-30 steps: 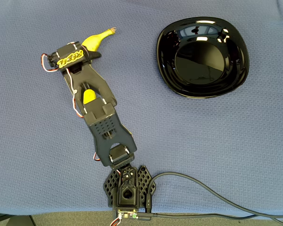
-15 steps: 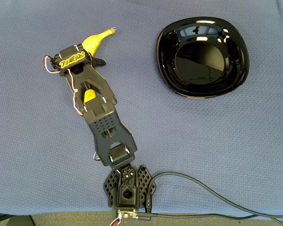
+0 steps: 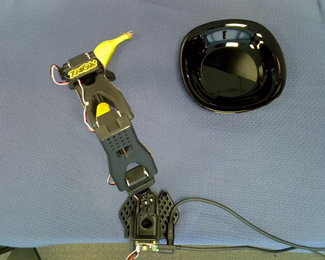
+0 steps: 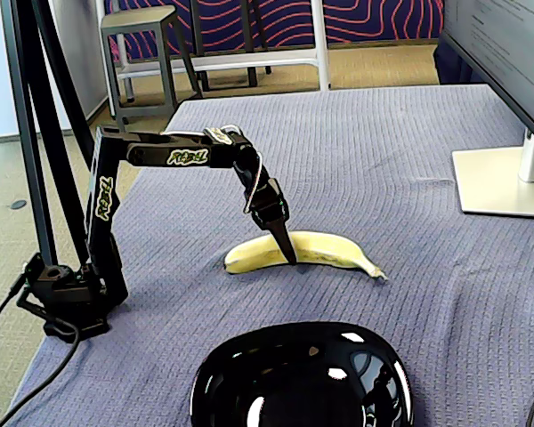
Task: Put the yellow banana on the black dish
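One gripper [image 4: 287, 252] astride yellow banana [image 4: 325, 252].

A table covered in blue-grey woven cloth [image 3: 249, 162] carries the yellow banana [image 4: 325, 250] at centre of the fixed view, the black dish [image 3: 233, 65] upper right overhead, the arm's base [image 3: 147, 216] and a monitor stand [image 4: 503, 182]

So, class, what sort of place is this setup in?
Probably an office or lab: a cloth-covered table beside a monitor stand, with a stool behind and a camera pole.
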